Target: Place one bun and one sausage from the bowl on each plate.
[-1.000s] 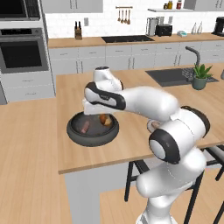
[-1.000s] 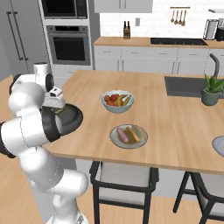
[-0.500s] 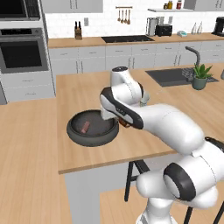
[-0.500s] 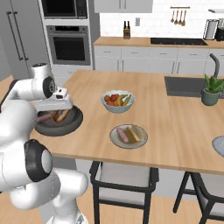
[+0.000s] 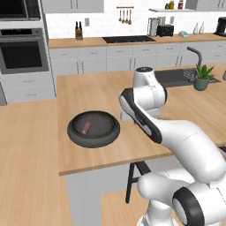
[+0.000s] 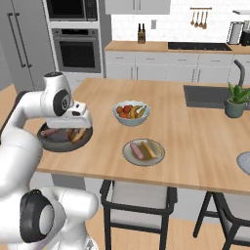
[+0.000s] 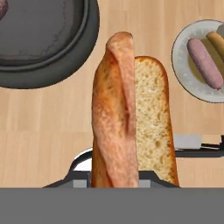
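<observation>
My gripper [image 7: 131,175] is shut on the orange-brown bun [image 7: 127,113], which stands up the middle of the hand view and hides the fingertips. The bun hangs over bare counter just beyond the dark bowl's rim [image 7: 85,48]. In the right base view the gripper [image 6: 73,128] holds the bun [image 6: 76,134] at the bowl's [image 6: 53,145] right edge. One sausage [image 5: 86,128] lies in the bowl [image 5: 73,132]. A plate [image 6: 128,155] carries a sausage [image 6: 136,150] and the yellow bun [image 6: 148,148]; the hand view shows this plate [image 7: 181,65] at upper right.
A pale fruit bowl [image 6: 131,112] stands behind the filled plate. A round pale rim [image 6: 243,162] shows at the counter's right edge. A sink and a potted plant [image 6: 235,100] are at the far right. Stools stand under the counter's front edge.
The arm has swung right from over the bowl, carrying the orange-brown bun out past the bowl's rim. The sausage stays in the bowl.
</observation>
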